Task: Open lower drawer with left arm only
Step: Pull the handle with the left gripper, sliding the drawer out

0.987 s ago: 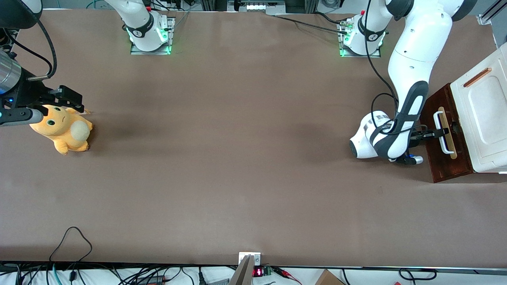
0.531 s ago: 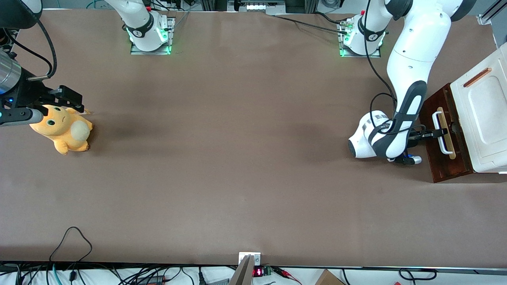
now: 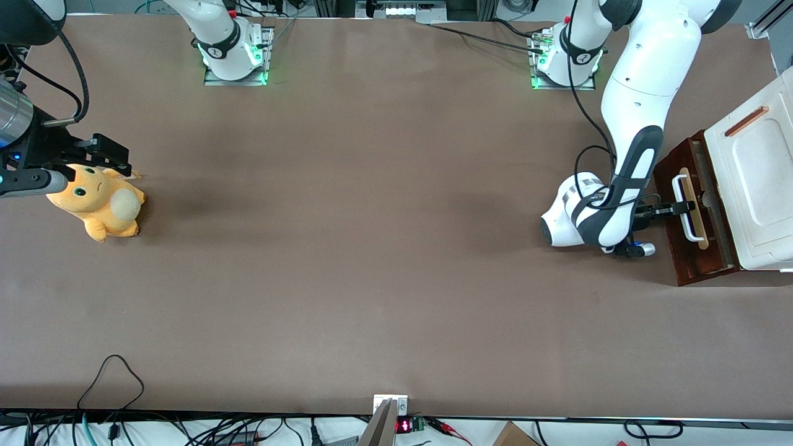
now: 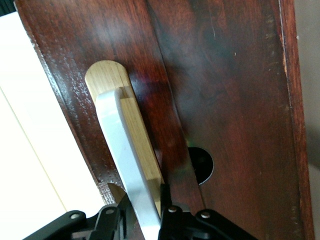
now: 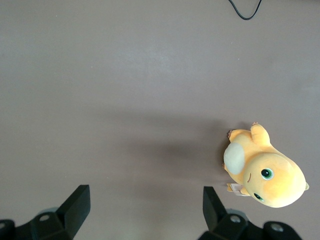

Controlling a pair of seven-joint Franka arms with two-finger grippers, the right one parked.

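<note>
Already the left arm's fingers (image 3: 676, 208) are clamped on the drawer's (image 3: 684, 248) white handle (image 4: 131, 170), whose length runs crosswise to the pull.

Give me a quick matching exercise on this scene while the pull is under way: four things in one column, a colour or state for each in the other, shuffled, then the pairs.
Things:
1. lower drawer
2. white loop handle
3. gripper
4. plush toy

States:
A. orange-yellow, lying toward the parked arm's end of the table
B. dark reddish-brown front, pulled partly out from the white cabinet
C. black, shut on the handle
D. mounted on a pale wood strip, held between the fingers

Pairs: 1-B, 2-D, 3-C, 4-A
</note>
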